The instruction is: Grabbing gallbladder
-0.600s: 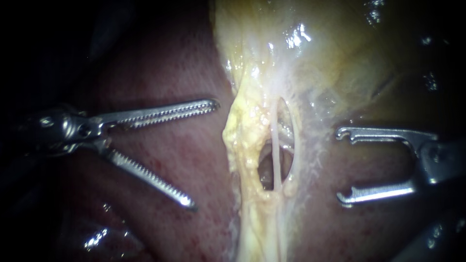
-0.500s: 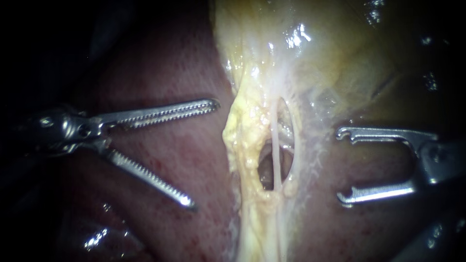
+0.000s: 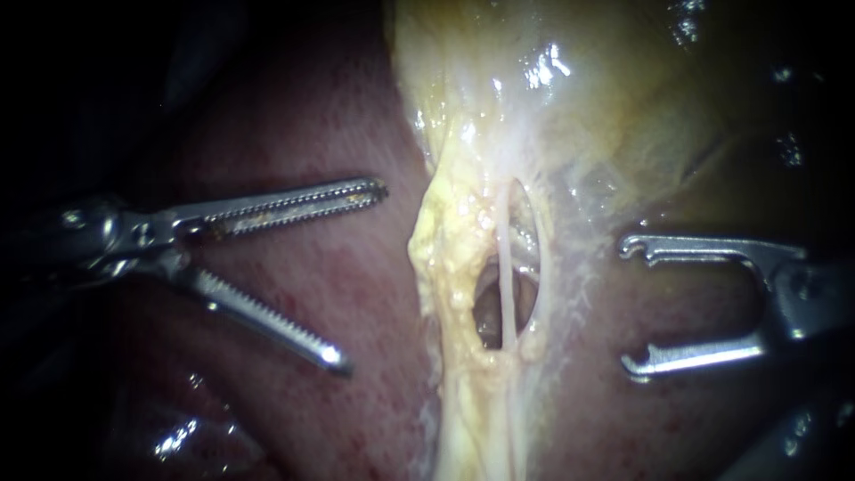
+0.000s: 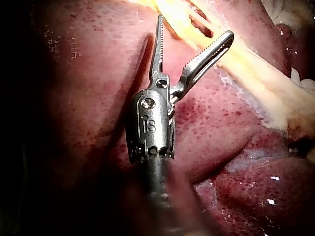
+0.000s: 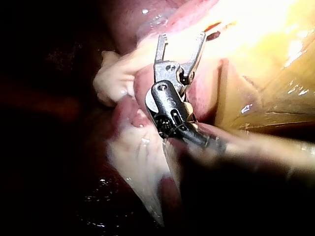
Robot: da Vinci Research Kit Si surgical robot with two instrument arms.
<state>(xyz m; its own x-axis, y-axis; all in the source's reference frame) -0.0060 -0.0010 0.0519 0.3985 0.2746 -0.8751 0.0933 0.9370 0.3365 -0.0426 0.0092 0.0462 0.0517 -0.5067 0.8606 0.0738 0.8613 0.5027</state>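
Your left instrument [image 3: 361,274] comes in over the liver [image 3: 392,356] with its two toothed jaws spread wide apart and nothing between them but bare red surface. The upper jaw points toward the band of yellow tissue [image 3: 445,249] that runs down the middle of the endoscope view, and its tip stops short of that band. The lower jaw angles away and down. In the left wrist view the same instrument [image 4: 194,26] stands open in a V above the liver [image 4: 88,98], the yellow band [image 4: 256,73] lying just ahead of the jaw tips.

The gallbladder [image 3: 606,89] you are to take sits at the top of the endoscope view, pale yellow and glistening, narrowing downward into the band. Neither instrument holds it. Low in the band there is an oval opening [image 3: 485,312], dark inside, and a thin pale tube [image 3: 506,267] runs straight down across it from rim to rim.

Your right instrument [image 3: 630,306] lies on the far side of the band, its two slender hook-tipped jaws parallel and well apart, gripping nothing. Its upper jaw sits just below the gallbladder's lower edge; you cannot tell whether it touches. The right wrist view shows these jaws [image 5: 181,36] gaping likewise, pointed toward bright yellow tissue
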